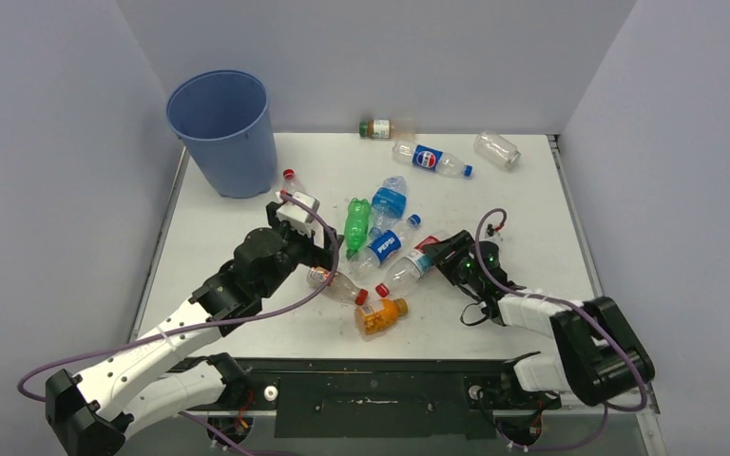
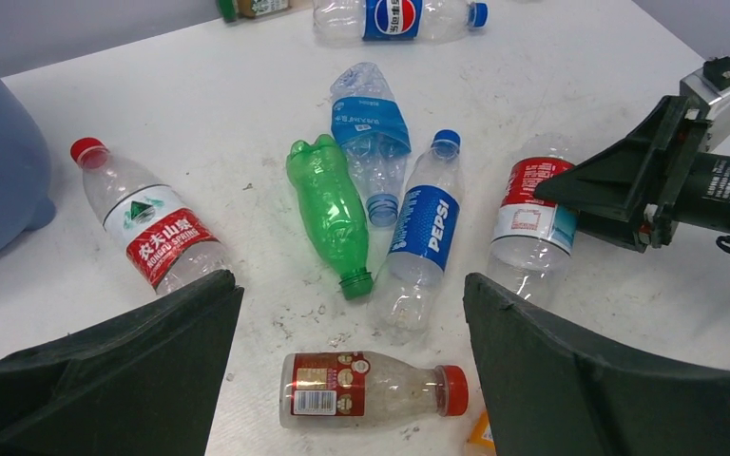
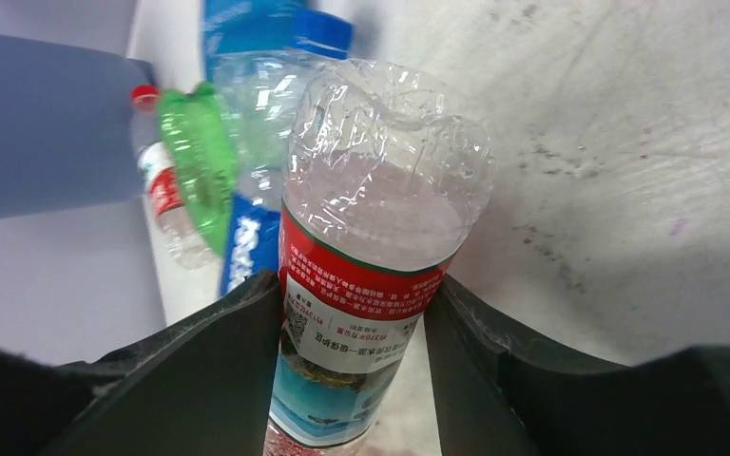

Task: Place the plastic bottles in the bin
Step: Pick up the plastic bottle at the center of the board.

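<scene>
Ten or so plastic bottles (image 1: pixel 387 244) lie mid-bench from above; the bin (image 1: pixel 220 128) stands at the far left corner. Left wrist: my left claw (image 2: pixel 350 285) gapes, empty. Right wrist: my right claw (image 3: pixel 354 285) pinches the red-labelled bottle (image 3: pixel 380 190), whose thin wall could buckle and slip.

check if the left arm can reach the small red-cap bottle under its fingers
Probably yes: the left gripper is open and the small bottle lies alone in the gap between its fingers. The green bottle is near but apart; the right gripper holds a red-label bottle aside.
</scene>
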Motion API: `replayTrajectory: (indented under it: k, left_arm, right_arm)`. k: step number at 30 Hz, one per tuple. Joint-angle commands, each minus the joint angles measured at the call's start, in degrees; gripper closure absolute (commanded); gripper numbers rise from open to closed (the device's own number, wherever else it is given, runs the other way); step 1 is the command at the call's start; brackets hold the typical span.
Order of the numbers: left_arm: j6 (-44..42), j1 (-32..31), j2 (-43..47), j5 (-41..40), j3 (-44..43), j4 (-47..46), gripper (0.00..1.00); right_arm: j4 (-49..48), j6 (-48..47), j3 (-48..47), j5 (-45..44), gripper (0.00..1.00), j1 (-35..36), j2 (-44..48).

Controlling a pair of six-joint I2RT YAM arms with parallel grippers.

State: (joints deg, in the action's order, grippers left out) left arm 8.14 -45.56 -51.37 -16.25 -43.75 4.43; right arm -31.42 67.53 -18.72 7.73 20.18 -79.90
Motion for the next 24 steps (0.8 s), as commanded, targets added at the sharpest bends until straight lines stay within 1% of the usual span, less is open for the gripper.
replayTrajectory:
  k: [1, 4, 7, 11, 13, 14, 15, 17, 19, 24]
  left_arm:
    - [1.37, -0.64, 2.39, -0.54, 0.2, -5.56, 0.14]
    - [6.08, -0.51, 4.45, 1.12, 2.63, -9.88, 0.12]
    - [12.88, -0.36, 7.4, 4.73, 7.67, -17.69, 0.11]
    - [22.0, -0.3, 8.95, 10.73, 13.89, -31.37, 0.05]
    - [23.51, -0.32, 8.43, 15.47, 15.2, -36.01, 0.03]
    - [23.6, -0.32, 7.88, 19.17, 14.99, -37.07, 0.01]
    - [23.61, -0.32, 7.16, 22.91, 14.2, -37.22, 0.03]
    - [23.63, -0.17, 5.22, 30.48, 11.57, -35.76, 0.03]
    - [24.26, -0.23, 2.87, 36.21, 9.21, -33.71, 0.03]
    - [28.08, -0.23, -2.38, 44.06, 7.64, -32.88, 0.04]
  right_arm:
    - [4.42, -2.68, 1.37, -0.71, 0.6, -0.69, 14.58]
    - [3.13, -2.63, 3.33, -0.33, 0.6, -0.83, 24.77]
    - [-0.37, -1.88, 4.68, 1.06, 0.6, -0.91, 31.62]
    - [-9.26, 0.48, 5.18, 6.66, 0.6, -1.02, 33.97]
    - [-14.57, 1.78, 4.92, 10.35, 0.6, -1.02, 32.89]
    - [-16.34, 2.09, 4.59, 11.78, 0.6, -1.04, 32.28]
    - [-17.68, 2.19, 4.35, 12.92, 0.6, -1.03, 31.9]
    - [-19.76, 2.1, 4.2, 14.29, 0.6, -1.02, 32.0]
    - [-21.63, 2.17, 4.41, 14.7, 0.6, -1.0, 32.52]
    - [-29.51, 3.76, 4.91, 16.37, 0.6, -0.87, 32.43]
